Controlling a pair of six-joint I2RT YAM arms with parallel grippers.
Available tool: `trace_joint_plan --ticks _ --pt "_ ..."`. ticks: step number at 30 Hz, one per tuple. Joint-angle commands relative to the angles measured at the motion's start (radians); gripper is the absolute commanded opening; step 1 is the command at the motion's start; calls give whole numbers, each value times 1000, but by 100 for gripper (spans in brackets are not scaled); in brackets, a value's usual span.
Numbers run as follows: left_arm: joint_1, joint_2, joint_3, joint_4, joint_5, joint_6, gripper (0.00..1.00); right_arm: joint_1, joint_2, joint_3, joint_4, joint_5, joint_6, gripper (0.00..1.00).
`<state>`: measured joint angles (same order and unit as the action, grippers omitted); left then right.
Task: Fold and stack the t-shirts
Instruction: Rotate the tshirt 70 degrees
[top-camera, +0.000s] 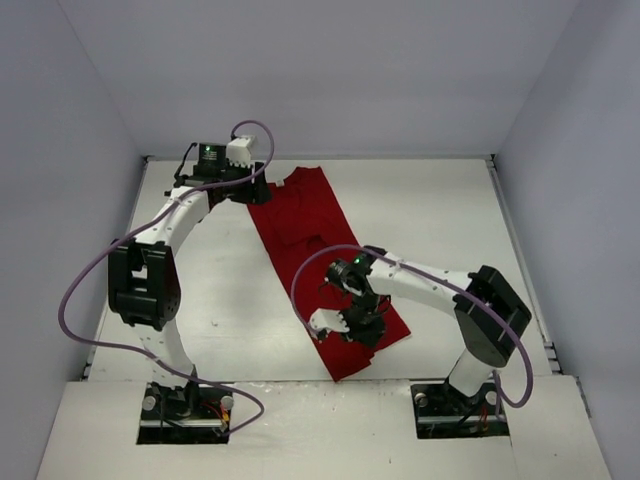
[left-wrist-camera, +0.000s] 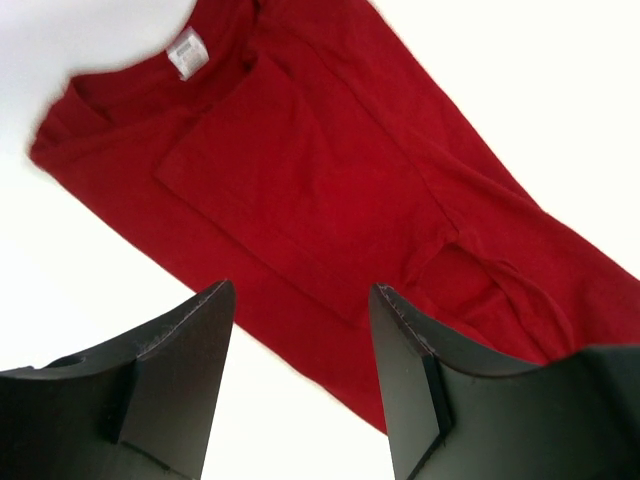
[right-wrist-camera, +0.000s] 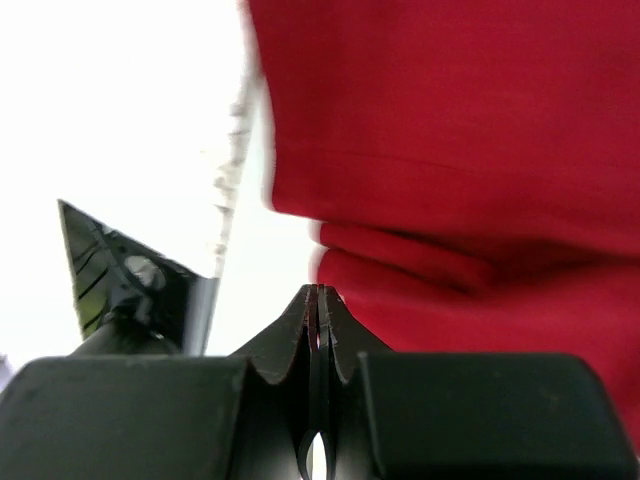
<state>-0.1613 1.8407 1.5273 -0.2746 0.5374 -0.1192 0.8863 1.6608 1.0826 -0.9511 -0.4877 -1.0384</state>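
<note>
T-shirt (top-camera: 310, 230) lay diagonally across mid-table as a long strip, sleeves tucked in, collar at the far end. I had the left gripper (left-wrist-camera: 300, 295) open over the collar end, probably lined up to grab there. The right gripper (right-wrist-camera: 318, 290) sat at the near hem, fingers pressed together; couldn't tell if any cloth was pinched. Table (top-camera: 230, 290) was plain white, with pale walls (top-camera: 320, 70) on three sides.

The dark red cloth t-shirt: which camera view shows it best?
Top external: the dark red cloth t-shirt shows nearly whole, partly under the right arm. Left wrist shows its collar end; right wrist only a blurred edge.
</note>
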Motion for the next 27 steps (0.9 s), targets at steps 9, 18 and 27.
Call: trace_joint_plan --ticks 9,18,27 --pt "-100 25 -146 49 -99 -260 46 -366 -12 405 -34 -215 49 0" --pt "-112 279 130 -47 -272 -228 44 -504 75 282 5 -215 6 0" --pt "-116 453 438 -135 -350 -61 44 -533 68 285 6 -263 21 0"
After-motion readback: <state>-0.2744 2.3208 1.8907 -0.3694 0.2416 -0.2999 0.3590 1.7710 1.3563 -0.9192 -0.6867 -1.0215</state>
